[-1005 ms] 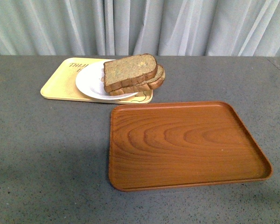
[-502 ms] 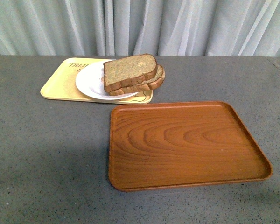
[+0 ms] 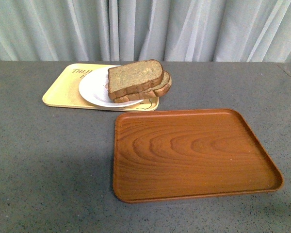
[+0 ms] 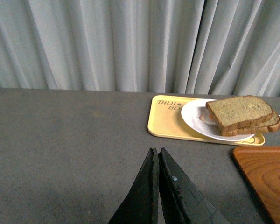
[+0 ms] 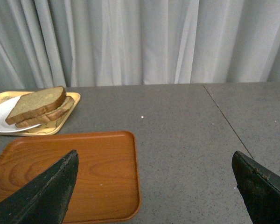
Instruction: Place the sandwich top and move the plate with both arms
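The sandwich top (image 3: 135, 76) is a squarish brown slice with a pale speckled face. It lies on a smaller brown slice (image 3: 163, 85) at the right side of the white plate (image 3: 93, 86). Neither arm shows in the front view. In the left wrist view my left gripper (image 4: 156, 150) is shut with nothing in it, low over bare table, well short of the plate (image 4: 194, 117) and the sandwich top (image 4: 238, 111). My right gripper (image 5: 154, 156) is open and empty beside the wooden tray's corner, far from the sandwich top (image 5: 36, 103) and plate (image 5: 0, 119).
The plate rests on a yellow rectangular tray (image 3: 62, 91) at the back left of the grey table. A large brown wood-grain tray (image 3: 194, 153) lies empty in front of it, to the right. A grey curtain (image 3: 145, 29) closes off the back.
The whole scene sits a little lower in the front view than before. The bread, plate and trays have kept their places relative to one another.
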{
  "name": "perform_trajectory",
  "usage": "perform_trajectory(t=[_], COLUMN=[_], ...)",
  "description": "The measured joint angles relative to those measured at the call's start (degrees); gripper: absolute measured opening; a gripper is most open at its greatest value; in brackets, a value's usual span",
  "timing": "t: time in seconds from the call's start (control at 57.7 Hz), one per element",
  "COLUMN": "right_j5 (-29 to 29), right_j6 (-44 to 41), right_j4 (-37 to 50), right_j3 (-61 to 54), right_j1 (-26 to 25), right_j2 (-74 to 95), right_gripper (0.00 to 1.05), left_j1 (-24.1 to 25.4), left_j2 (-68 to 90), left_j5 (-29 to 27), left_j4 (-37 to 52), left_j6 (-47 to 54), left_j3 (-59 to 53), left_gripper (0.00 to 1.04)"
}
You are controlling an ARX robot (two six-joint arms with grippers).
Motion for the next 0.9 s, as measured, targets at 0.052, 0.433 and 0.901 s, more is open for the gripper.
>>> perform_trajectory(t=[0.052, 0.433, 0.901], right_j5=[0.0, 0.0, 0.0], right_j6=[0.0, 0.0, 0.0], right_j4=[0.0, 0.0, 0.0], right_j3=[0.0, 0.0, 0.0], right_j1=[0.0, 0.0, 0.0], right_j2=[0.0, 0.0, 0.0], right_gripper=[0.96, 0.96, 0.96], left_j1=[0.0, 0.0, 0.0], left_j2=[0.0, 0.0, 0.0], left_j5=[0.0, 0.0, 0.0], left_j4=[0.0, 0.0, 0.0], left_j6=[0.0, 0.0, 0.2], left_j3=[0.0, 0.0, 0.0], left_gripper=[0.13, 0.78, 0.96])
